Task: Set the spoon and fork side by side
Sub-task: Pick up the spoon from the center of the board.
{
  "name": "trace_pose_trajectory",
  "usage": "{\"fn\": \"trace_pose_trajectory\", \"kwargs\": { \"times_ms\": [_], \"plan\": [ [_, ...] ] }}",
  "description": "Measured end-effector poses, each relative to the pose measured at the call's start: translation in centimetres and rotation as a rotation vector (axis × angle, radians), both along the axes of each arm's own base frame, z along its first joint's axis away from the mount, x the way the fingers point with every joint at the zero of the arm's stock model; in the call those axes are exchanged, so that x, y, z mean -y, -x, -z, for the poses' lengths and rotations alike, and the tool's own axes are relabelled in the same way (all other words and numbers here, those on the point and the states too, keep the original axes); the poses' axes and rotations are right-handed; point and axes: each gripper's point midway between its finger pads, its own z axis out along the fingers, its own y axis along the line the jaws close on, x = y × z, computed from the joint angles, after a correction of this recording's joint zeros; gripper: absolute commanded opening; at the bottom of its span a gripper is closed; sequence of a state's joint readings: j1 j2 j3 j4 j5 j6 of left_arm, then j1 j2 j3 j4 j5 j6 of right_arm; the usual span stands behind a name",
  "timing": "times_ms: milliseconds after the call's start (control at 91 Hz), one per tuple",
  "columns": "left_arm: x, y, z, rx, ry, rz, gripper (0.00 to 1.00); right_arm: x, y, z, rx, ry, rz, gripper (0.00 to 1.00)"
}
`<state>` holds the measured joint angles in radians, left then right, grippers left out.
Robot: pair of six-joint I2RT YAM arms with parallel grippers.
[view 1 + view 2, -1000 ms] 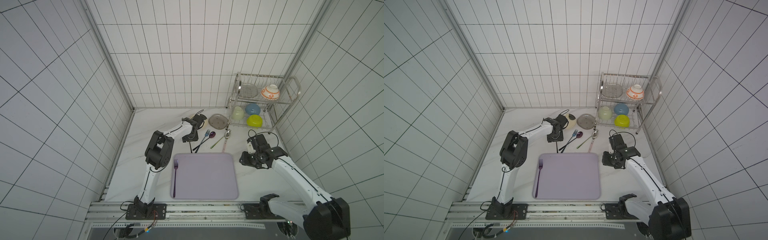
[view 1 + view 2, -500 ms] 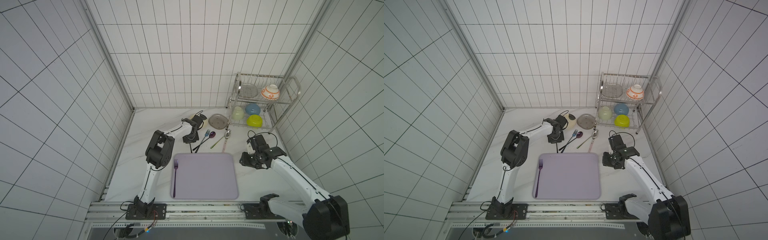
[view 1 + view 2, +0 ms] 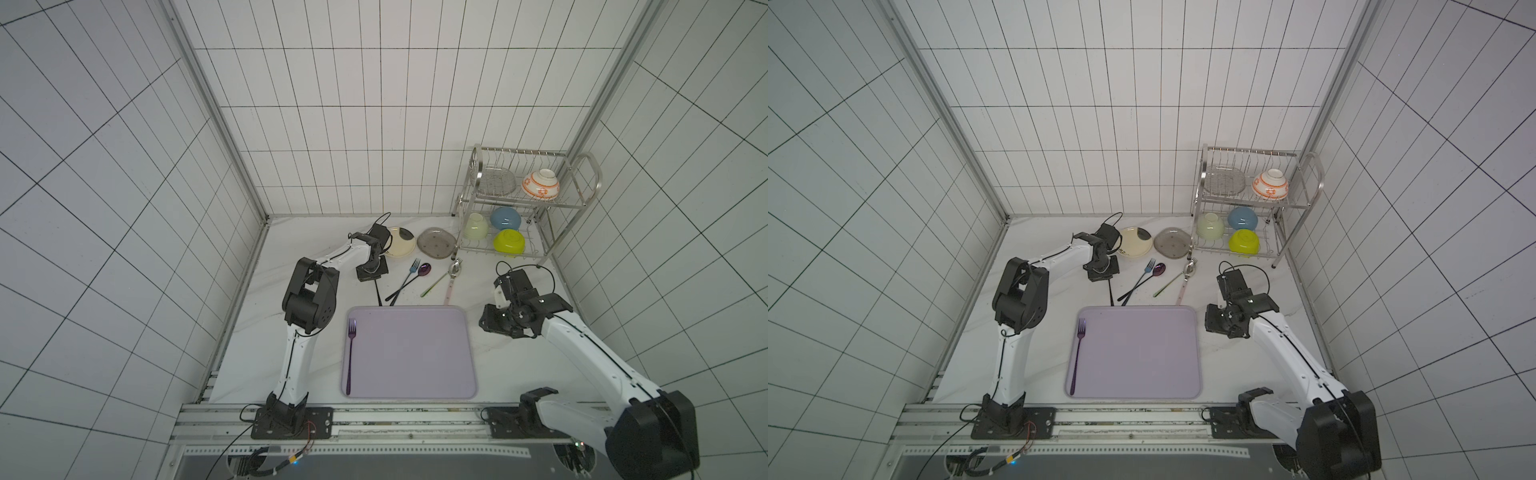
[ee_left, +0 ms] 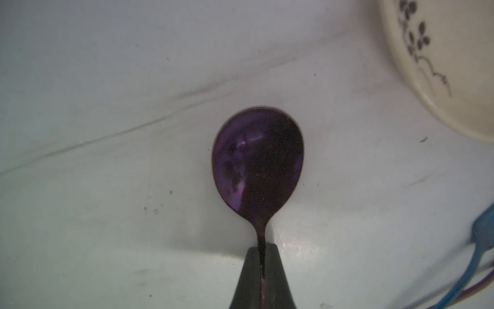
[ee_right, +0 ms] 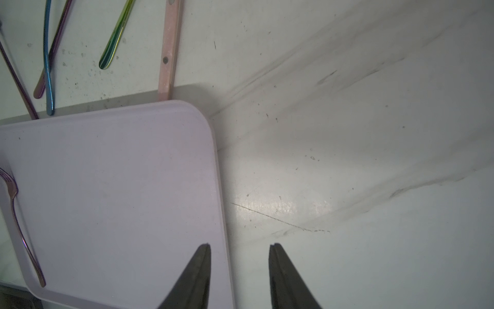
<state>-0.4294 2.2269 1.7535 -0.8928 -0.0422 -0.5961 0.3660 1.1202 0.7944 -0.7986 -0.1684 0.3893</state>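
My left gripper (image 4: 262,251) is shut on the neck of a purple spoon (image 4: 258,160), which lies bowl-up on the white tabletop. In both top views this gripper (image 3: 371,273) (image 3: 1101,272) sits behind the lilac tray (image 3: 415,357) and hides the bowl. Only the spoon's dark handle (image 3: 378,293) (image 3: 1111,293) shows, trailing toward the tray's far edge. A purple fork (image 3: 350,357) (image 3: 1077,357) (image 5: 21,230) lies along the tray's left side, tines pointing away. My right gripper (image 5: 239,246) (image 3: 492,324) stands open and holds nothing, its fingers straddling the tray's right rim (image 5: 219,174).
Behind the tray lie a blue fork (image 3: 409,274) crossed with a second purple spoon (image 3: 424,269), a green-handled utensil (image 5: 115,40) and a pink-handled one (image 5: 168,53). A cream plate (image 3: 400,242) and a grey plate (image 3: 436,242) sit further back. A wire rack (image 3: 528,203) with bowls stands at the back right.
My left gripper's jaws have come together on the spoon's neck. Only the left arm has moved slightly, and the right gripper keeps the same gap.
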Motion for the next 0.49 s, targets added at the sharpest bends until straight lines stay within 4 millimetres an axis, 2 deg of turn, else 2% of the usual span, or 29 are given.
{"fn": "trace_pose_trajectory", "kwargs": {
  "times_ms": [88, 253, 363, 495],
  "plan": [
    [-0.8, -1.3, -1.0, 0.035, -0.012, 0.022, 0.0, 0.0, 0.0, 0.1, -0.006, 0.003, 0.0, 0.39],
    [-1.7, -4.0, -4.5, 0.14, -0.033, 0.059, 0.0, 0.1, 0.2, 0.3, -0.015, 0.007, 0.0, 0.39],
    [-2.0, -4.3, -7.4, 0.195, -0.041, 0.081, 0.0, 0.1, 0.2, 0.3, -0.015, 0.007, 0.0, 0.39],
    [-2.0, -3.3, -11.8, 0.263, -0.025, 0.098, 0.0, 0.1, 0.2, 0.3, -0.015, 0.007, -0.002, 0.39]
  ]
}}
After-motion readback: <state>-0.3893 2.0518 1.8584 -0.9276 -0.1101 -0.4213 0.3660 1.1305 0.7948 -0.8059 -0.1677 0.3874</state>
